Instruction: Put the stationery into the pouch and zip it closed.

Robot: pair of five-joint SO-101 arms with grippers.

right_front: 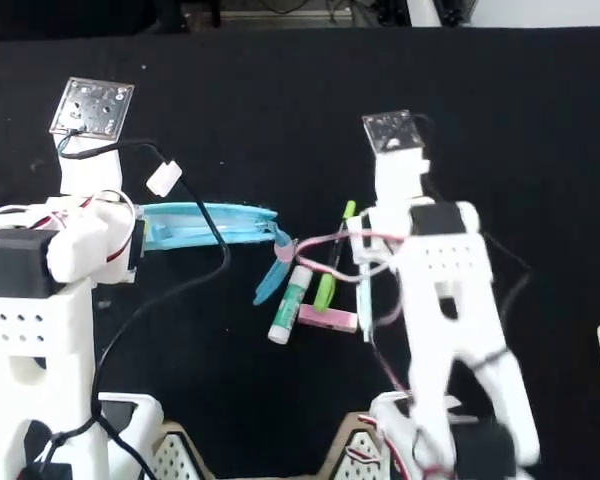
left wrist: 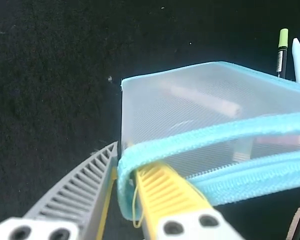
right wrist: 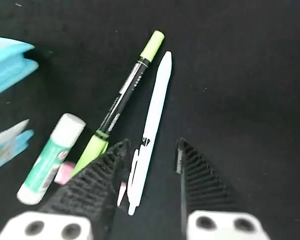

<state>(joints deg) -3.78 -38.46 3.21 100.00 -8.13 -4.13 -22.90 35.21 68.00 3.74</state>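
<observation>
1. the pouch [left wrist: 190, 105], the landmark here, is a pale see-through mesh bag with a blue zip band; it is held up above the black table [right_front: 280, 100] with its zip undone
2. the left gripper [left wrist: 125, 160] is clamped on the pouch's end edge, with the yellow finger inside the mouth and the grey one outside
3. the right gripper [right wrist: 152, 145] hangs past the pouch's far end, jaws fairly wide and holding nothing, straddling the white pen [right wrist: 152, 120]
4. the green pen [right wrist: 122, 97] lies just beside the white pen, on the side nearer the pouch; the glue stick [right wrist: 50, 157] is nearer the pouch again, and the pink eraser [right wrist: 65, 172] lies just beside the glue stick
5. a small blue item [right wrist: 10, 145] lies closest to the pouch; i cannot tell what it is
6. handling, as a judgement: the pouch looks light, soft and floppy, so its mouth will likely sag shut unless held; the stiffer zip band is the best place to hold it
7. the pens look light, stiff and smooth, and are apt to roll or slip, so pinch one across the barrel near mid-length; the glue stick is thicker and easier to grip
8. writing: there is dark print on the white pen and labels on the green pen and glue stick, all too small to read
</observation>
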